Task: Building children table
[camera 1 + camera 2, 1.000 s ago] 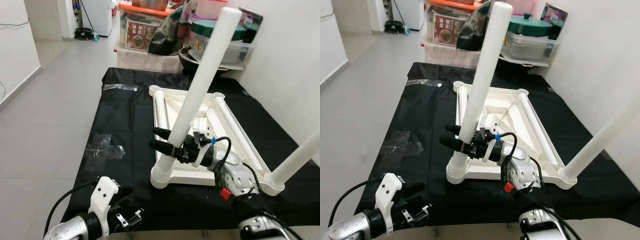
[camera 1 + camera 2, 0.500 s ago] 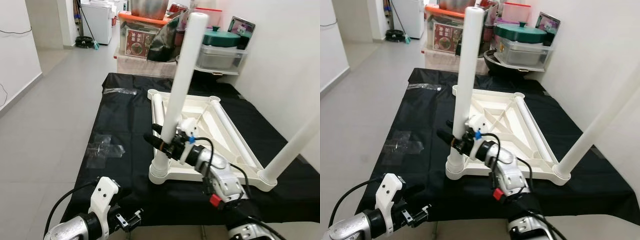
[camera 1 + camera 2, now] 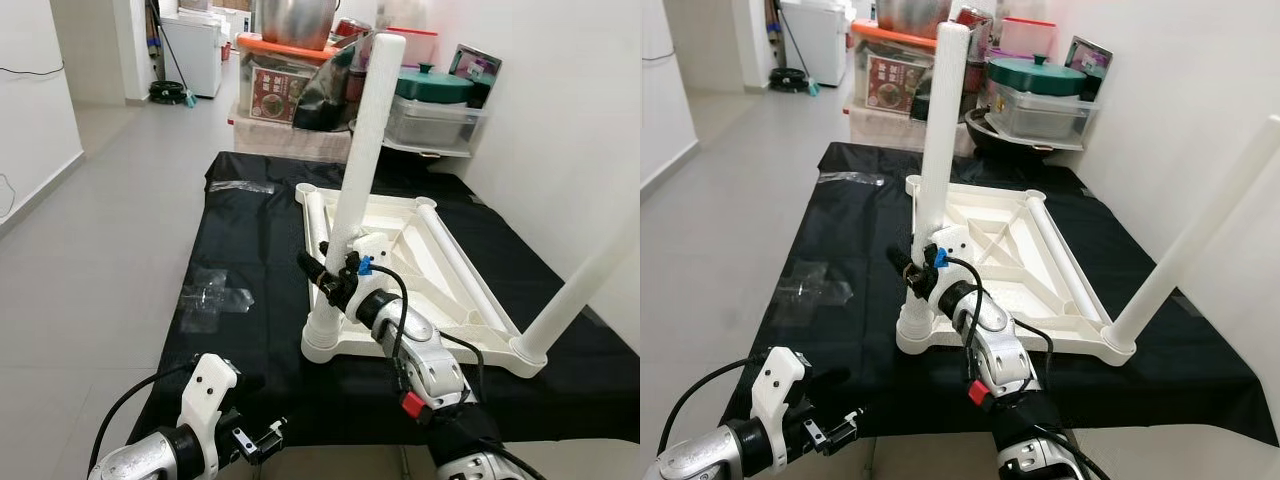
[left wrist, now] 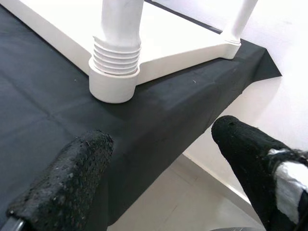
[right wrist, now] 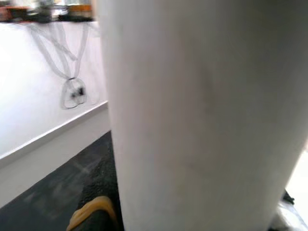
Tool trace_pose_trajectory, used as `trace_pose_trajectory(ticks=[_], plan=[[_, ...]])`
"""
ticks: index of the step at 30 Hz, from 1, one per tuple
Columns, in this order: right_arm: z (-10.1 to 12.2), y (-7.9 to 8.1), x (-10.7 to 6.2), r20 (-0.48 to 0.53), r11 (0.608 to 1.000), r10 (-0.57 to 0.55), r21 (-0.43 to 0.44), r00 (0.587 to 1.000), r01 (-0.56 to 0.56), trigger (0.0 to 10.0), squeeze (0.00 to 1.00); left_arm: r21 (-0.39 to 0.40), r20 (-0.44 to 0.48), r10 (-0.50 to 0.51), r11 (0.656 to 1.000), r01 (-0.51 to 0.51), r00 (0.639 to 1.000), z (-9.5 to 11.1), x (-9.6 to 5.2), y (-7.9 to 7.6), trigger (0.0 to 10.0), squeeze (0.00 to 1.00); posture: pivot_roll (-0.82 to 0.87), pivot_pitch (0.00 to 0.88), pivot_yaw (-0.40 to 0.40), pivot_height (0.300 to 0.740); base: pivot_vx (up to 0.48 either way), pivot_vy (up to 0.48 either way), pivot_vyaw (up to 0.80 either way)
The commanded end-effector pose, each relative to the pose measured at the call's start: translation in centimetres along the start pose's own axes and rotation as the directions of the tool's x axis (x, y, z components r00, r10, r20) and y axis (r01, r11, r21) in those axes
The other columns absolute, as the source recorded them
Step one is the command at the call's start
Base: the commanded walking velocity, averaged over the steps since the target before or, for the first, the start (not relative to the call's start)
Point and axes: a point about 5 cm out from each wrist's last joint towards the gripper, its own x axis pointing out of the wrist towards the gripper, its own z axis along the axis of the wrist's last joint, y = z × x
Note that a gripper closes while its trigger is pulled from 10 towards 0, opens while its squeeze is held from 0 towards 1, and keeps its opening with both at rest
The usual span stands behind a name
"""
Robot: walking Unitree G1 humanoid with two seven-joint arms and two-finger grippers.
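Left eye view: right gripper [image 3: 322,275] clamps white table leg [image 3: 362,150]

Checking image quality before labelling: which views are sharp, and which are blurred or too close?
Both eye views are sharp and evenly lit; the left wrist view has its near fingers soft; the right wrist view is blurred, with the table leg too close to focus.

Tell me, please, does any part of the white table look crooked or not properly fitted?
Yes. The near-right leg leans outward from its corner socket, clearly not upright. The near-left leg, gripped by the right gripper, leans inward, to the right, and its threaded base shows above the socket, so it seems not fully screwed in.
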Motion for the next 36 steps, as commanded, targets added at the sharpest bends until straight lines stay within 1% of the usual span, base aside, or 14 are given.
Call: trace_pose_trajectory(ticks=[1,2,4,8,9,14,15,16,17,18,19,22,28,36], plan=[[-4.7,-2.2,-1.9,-0.224,0.986,-0.160,0.016,0.961,0.168,0.0,0.00,0.000,-0.004,0.002,1.000,-0.002,1.000,-0.2,0.1,-0.1,10.0,0.00,0.09,0.000,-0.149,0.740,0.000,0.000,0.00],[-4.5,-2.4,-1.9,-0.214,0.975,-0.213,0.022,0.953,0.222,0.0,0.00,0.000,-0.004,0.002,1.000,-0.002,1.000,-0.2,0.1,0.0,10.0,0.00,0.09,0.000,-0.148,0.740,0.000,0.000,0.00],[-4.5,-2.4,-1.9,-0.214,0.975,-0.213,0.022,0.953,0.222,0.0,0.00,0.000,-0.004,0.002,1.000,-0.002,1.000,-0.2,0.1,0.0,10.0,0.00,0.09,0.000,-0.148,0.740,0.000,0.000,0.00],[-3.8,-3.8,-2.2,-0.168,0.914,-0.397,0.022,0.902,0.406,0.0,0.00,0.003,-0.005,0.002,1.000,-0.002,1.000,-0.1,0.1,0.1,10.0,0.00,0.09,0.000,-0.147,0.740,0.000,0.000,0.00],[-3.8,-3.8,-2.2,-0.168,0.914,-0.397,0.022,0.902,0.406,0.0,0.00,0.003,-0.005,0.002,1.000,-0.002,1.000,-0.1,0.1,0.1,10.0,0.00,0.09,0.000,-0.147,0.740,0.000,0.000,0.00],[-3.4,-4.6,-2.4,-0.147,0.870,-0.484,0.023,0.862,0.492,0.0,0.00,0.004,-0.005,0.002,1.000,-0.002,1.000,-0.1,0.2,0.1,10.0,0.00,0.09,0.000,-0.144,0.740,0.000,0.000,0.00],[-3.3,-4.9,-2.5,-0.143,0.846,-0.524,0.026,0.839,0.533,0.0,0.00,0.005,-0.004,0.002,1.000,-0.002,1.000,-0.1,0.2,0.1,10.0,0.00,0.09,0.000,-0.143,0.740,0.000,0.000,0.00],[-3.3,-4.9,-2.5,-0.143,0.846,-0.524,0.026,0.839,0.533,0.0,0.00,0.005,-0.004,0.002,1.000,-0.002,1.000,-0.1,0.2,0.1,10.0,0.00,0.09,0.000,-0.143,0.740,0.000,0.000,0.00],[-3.2,-5.3,-2.7,-0.137,0.818,-0.566,0.032,0.813,0.575,0.0,0.00,0.006,-0.004,0.001,1.000,-0.001,1.000,0.0,0.2,0.1,10.0,0.00,0.09,0.000,-0.143,0.740,0.000,0.000,0.00],[-3.2,-5.3,-2.7,-0.137,0.818,-0.566,0.032,0.813,0.575,0.0,0.00,0.006,-0.004,0.001,1.000,-0.001,1.000,0.0,0.2,0.1,10.0,0.00,0.09,0.000,-0.143,0.740,0.000,0.000,0.00],[-3.1,-5.5,-2.8,-0.133,0.799,-0.592,0.036,0.795,0.601,0.0,0.00,0.007,-0.005,0.001,1.000,-0.001,1.000,0.0,0.2,0.2,10.0,0.00,0.09,0.000,-0.140,0.740,0.000,0.000,0.00],[-2.9,-5.6,-2.9,-0.126,0.778,-0.619,0.037,0.775,0.627,0.0,0.00,0.007,-0.006,0.000,1.000,0.000,1.000,0.0,0.2,0.2,10.0,0.00,0.09,0.000,-0.140,0.740,0.000,0.000,0.00],[-2.4,-5.4,-2.7,-0.102,0.772,-0.628,0.039,0.771,0.634,0.0,0.00,0.008,-0.009,-0.002,1.000,0.002,1.000,-0.1,0.2,0.2,10.0,0.00,0.09,0.000,-0.139,0.740,0.000,0.000,0.00],[-0.8,-4.7,-2.2,-0.030,0.798,-0.600,0.053,0.799,0.601,0.0,0.00,0.007,-0.012,-0.002,1.000,0.002,1.000,-0.1,0.3,0.2,10.0,0.00,0.09,0.000,-0.140,0.740,0.000,0.000,0.00]])
